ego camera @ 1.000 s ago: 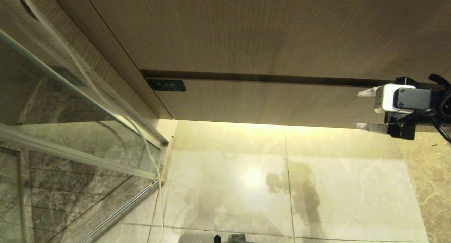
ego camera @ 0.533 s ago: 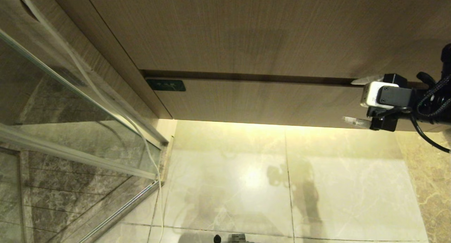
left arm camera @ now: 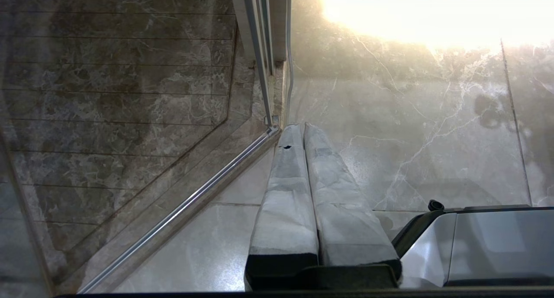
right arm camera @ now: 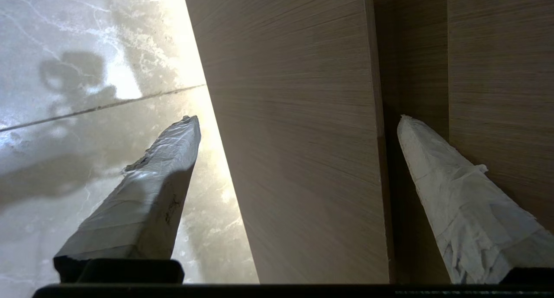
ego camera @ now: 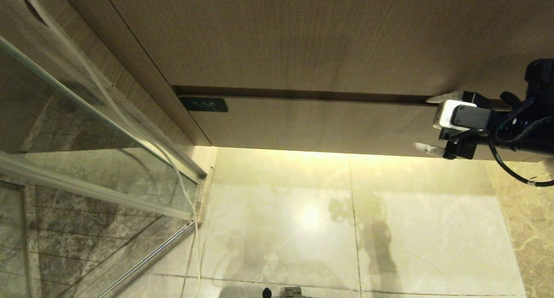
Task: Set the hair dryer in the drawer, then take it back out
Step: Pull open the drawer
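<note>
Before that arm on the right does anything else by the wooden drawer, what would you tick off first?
1. Right gripper open: ok, fingers spread wide.
2. Fingers straddle the drawer front: ok, one finger at the gap above it, the other past its lower edge.
3. Drawer shut: ok, front flush under the panel.
4. Hair dryer located: cannot tell, none in view.
5. Left gripper parked: ok, shut, pointing at the floor.
</note>
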Controlling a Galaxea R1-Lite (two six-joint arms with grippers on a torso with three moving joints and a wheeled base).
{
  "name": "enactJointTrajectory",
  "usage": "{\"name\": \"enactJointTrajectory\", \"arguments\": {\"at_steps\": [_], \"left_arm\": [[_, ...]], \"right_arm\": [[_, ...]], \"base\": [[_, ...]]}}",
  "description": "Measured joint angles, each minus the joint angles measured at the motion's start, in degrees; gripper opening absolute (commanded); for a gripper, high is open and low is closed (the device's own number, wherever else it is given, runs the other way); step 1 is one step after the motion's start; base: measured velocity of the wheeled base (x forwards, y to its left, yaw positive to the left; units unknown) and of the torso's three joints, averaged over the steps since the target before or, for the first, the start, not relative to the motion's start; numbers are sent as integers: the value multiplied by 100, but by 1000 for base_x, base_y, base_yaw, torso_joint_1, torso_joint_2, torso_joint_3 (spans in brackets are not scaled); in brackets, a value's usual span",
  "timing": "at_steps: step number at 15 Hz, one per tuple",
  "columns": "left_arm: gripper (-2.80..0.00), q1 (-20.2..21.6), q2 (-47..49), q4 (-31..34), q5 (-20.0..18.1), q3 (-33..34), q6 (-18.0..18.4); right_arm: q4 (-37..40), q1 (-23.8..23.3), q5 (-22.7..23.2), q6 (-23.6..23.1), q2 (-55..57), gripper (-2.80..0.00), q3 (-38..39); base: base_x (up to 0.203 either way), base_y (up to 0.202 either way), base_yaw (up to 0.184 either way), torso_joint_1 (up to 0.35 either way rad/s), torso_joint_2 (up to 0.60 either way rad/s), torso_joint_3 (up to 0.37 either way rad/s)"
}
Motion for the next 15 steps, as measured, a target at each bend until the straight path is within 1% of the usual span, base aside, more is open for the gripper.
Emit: {"name": "enactJointTrajectory", "arguments": {"at_steps": [4, 8, 13, 15], "left_arm": [[-280, 0, 0, 1, 0, 0, 0], [-280, 0, 0, 1, 0, 0, 0], [-280, 0, 0, -2, 0, 0, 2], [-280, 0, 0, 1, -2, 0, 0]], "right_arm": [[-200, -22, 4, 115, 160, 0, -5], [-598, -20, 15, 173, 280, 0, 141], [-670, -20, 24, 178, 328, 0, 453], [-570, -19, 37, 190, 286, 0, 597]], "base": [[0, 0, 0, 0, 0, 0], [0, 0, 0, 0, 0, 0], [0, 0, 0, 0, 0, 0], [0, 0, 0, 0, 0, 0]]}}
